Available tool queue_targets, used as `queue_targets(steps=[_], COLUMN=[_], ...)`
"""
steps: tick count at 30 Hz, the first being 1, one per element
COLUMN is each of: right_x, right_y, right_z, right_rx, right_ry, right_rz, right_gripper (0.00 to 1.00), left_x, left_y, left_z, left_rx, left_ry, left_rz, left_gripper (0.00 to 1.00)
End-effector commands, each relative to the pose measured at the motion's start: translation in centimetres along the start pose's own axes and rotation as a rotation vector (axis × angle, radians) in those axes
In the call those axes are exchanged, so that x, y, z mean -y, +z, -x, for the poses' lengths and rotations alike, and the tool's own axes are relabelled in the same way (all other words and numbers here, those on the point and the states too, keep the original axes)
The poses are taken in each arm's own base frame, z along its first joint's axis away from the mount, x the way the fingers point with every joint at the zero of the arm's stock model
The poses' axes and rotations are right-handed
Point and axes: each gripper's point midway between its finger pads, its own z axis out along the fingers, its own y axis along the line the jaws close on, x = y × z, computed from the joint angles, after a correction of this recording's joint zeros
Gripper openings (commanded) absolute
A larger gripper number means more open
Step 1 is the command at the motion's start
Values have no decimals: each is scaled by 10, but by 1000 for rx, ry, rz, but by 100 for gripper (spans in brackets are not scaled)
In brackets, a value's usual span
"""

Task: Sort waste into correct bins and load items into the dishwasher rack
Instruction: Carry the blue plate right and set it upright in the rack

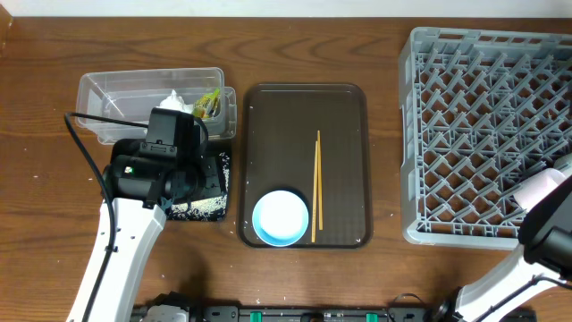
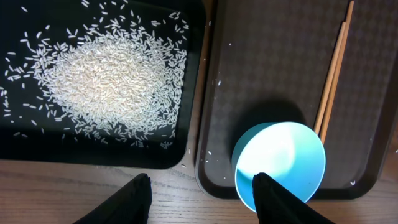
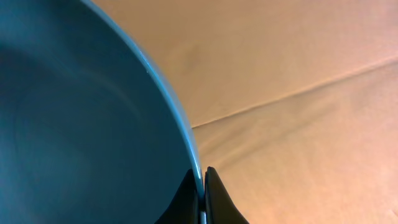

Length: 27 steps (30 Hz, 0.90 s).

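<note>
We see two thin wooden chopsticks (image 1: 316, 186) side by side on the dark brown serving tray (image 1: 277, 116), long axis running front to back, just right of the white bowl (image 1: 281, 216). The left tool (image 2: 202, 190) hangs open; the right tool (image 3: 200, 180) pinches the rim of the round dark blue plate (image 3: 74, 112).

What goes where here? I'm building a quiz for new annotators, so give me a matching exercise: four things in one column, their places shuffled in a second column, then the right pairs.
Things
1. rice grains
2. chopsticks
3. tissue
4. dark blue plate

Places
A. pinched at its rim by the right gripper
B. in the clear tub
C. on the brown serving tray
D. in the black tray

Pairs: 1-D, 2-C, 3-B, 4-A
</note>
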Motion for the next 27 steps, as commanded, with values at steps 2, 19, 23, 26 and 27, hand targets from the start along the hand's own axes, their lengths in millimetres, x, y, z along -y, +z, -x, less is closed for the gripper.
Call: queue_targets(steps=[2,19,23,26,27], right_x=[-19,-97,-93,-74,-66], right_y=[8,-47,-59,-77,-86], right_z=[-4,-13,-10,6,13], right_rx=[-12,-61,-54,-7,18], right_ry=[-46,31,47,88,110], right_rz=[12,198,209,212,220], right_gripper=[1,39,63,75,80], left_x=[-3,-2,-2,-2,-2], left_y=[1,1,1,1,1], left_z=[-1,3,3,3,3], left_rx=[-2,12,13,13,13], left_ry=[-14,-34,-34,-34,-34], left_rz=[11,6,6,6,6], left_gripper=[56,55,56,55,56])
